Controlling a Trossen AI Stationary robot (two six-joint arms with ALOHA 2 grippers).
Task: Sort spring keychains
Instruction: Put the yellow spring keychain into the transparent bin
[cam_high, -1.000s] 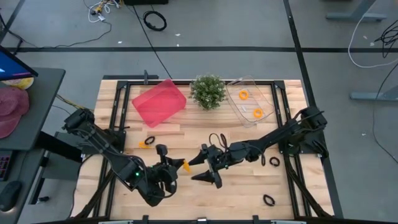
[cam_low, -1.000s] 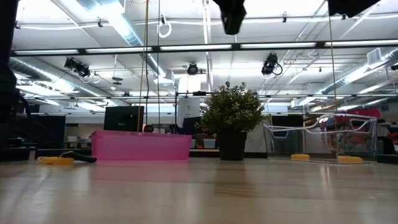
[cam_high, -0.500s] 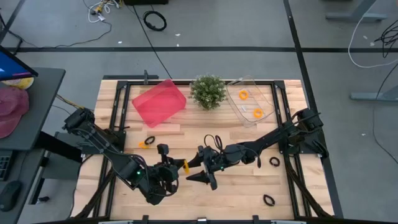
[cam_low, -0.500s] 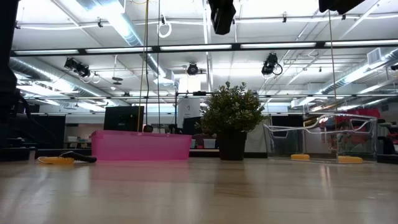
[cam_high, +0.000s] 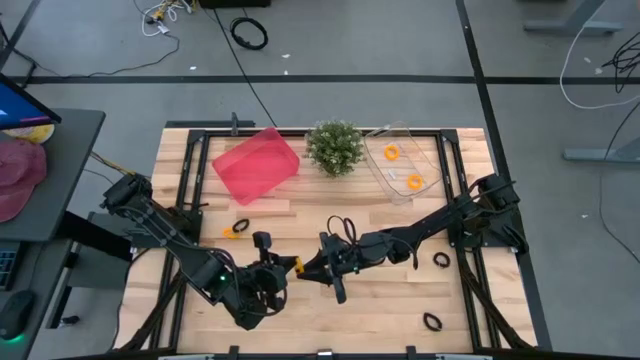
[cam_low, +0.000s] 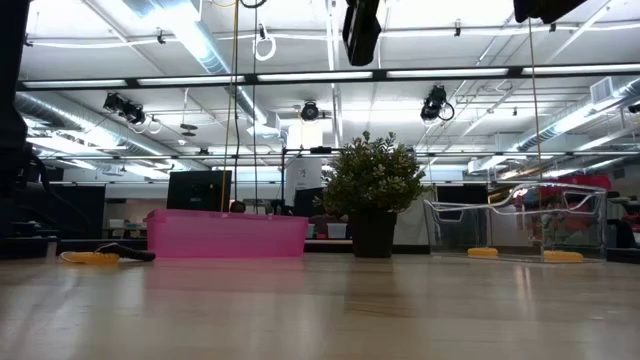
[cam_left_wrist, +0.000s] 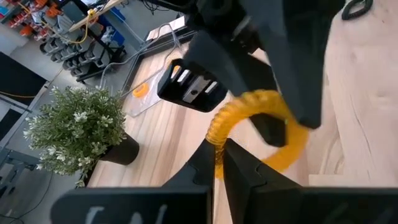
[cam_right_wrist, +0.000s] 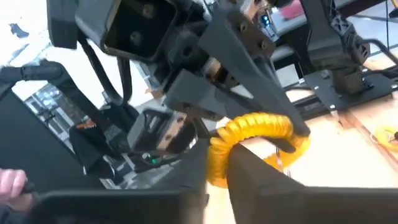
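Note:
An orange spring keychain (cam_high: 294, 266) hangs in the air over the middle of the table's near half, between my two grippers. My left gripper (cam_high: 283, 266) is shut on it from the left, and my right gripper (cam_high: 308, 272) is shut on it from the right. Two orange keychains (cam_high: 391, 152) (cam_high: 414, 181) lie in the clear tray (cam_high: 428, 152) at the far right. Another orange one (cam_high: 233, 232) lies on the table at the left beside a black one (cam_high: 242, 225). Black keychains (cam_high: 441, 260) (cam_high: 432, 322) lie at the right. My left gripper pinches the ring's coil (cam_left_wrist: 217, 135) between its two fingertips, at one side of the ring. The fingers come slanting down from the table's left. The ring is lifted clear of the table. My right gripper pinches the coil (cam_right_wrist: 219, 157) between its two fingers, on the side of the ring away from the left fingers (cam_right_wrist: 281, 122). It comes about level from the table's right. The ring stands on edge between the two grippers.
A pink bin (cam_high: 257, 165) stands askew at the far left, and a potted plant (cam_high: 334, 147) stands at the far middle, next to the clear tray. Black frame rails (cam_high: 190, 215) run along the table's sides. Bare wood lies near the front edge (cam_high: 380, 315).
My right gripper has moved a little toward the table's left, up to the left gripper, and its wide-spread fingers have shut on the orange keychain. The left gripper has kept its hold and stayed in place.

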